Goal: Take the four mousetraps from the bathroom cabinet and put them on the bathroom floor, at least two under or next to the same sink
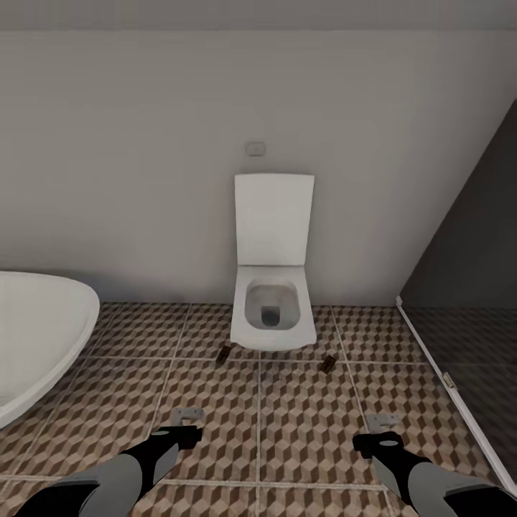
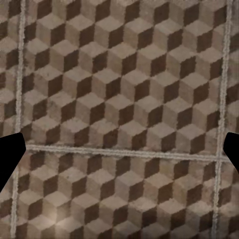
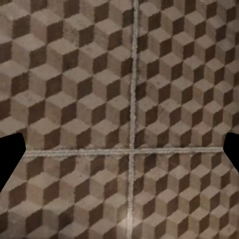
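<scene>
Two small brown mousetraps lie on the cube-patterned bathroom floor [image 1: 287, 416], one [image 1: 224, 353] at the toilet's front left corner, the other [image 1: 328, 363] at its front right corner. My left gripper [image 1: 188, 416] hangs low over the tiles, nearer me than the left trap. My right gripper [image 1: 383, 424] hovers likewise, on my side of the right trap. In the wrist views, the left gripper [image 2: 119, 154] and the right gripper [image 3: 119, 154] are both open, dark fingertips [image 2: 10, 154] far apart with bare tile between. The cabinet and the sink are out of view.
A white square-bowled toilet [image 1: 273, 309] with its lid up stands against the back wall. The long white bathtub [image 1: 36, 337] curves in at the left. A dark glass shower screen [image 1: 474, 309] with a white base rail runs along the right.
</scene>
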You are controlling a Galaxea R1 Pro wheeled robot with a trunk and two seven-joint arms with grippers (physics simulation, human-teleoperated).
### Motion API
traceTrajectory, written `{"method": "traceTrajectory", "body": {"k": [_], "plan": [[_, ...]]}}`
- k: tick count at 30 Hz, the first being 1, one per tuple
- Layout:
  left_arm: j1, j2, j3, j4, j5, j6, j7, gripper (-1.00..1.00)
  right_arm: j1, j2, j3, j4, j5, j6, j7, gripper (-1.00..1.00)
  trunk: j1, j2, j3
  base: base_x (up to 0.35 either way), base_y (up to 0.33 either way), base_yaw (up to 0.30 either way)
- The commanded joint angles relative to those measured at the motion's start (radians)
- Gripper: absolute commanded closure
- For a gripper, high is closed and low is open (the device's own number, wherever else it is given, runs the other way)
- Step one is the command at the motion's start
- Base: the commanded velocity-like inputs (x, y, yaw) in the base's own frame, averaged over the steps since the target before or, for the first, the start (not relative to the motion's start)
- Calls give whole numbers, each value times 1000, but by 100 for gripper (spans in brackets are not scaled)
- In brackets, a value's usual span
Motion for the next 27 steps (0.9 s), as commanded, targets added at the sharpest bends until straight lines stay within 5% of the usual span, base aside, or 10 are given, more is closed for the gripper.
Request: {"method": "traceTrajectory", "body": {"k": [1, 27], "plan": [[0, 0, 5, 0, -3, 1, 3, -100, -1, 0, 8, 3, -6, -4, -2, -100, -4, 7, 3, 0, 0, 0], [0, 0, 5, 0, -3, 1, 3, -100, -1, 0, 8, 2, -6, -4, -2, -100, -104, 189, 84, 0, 0, 0]]}}
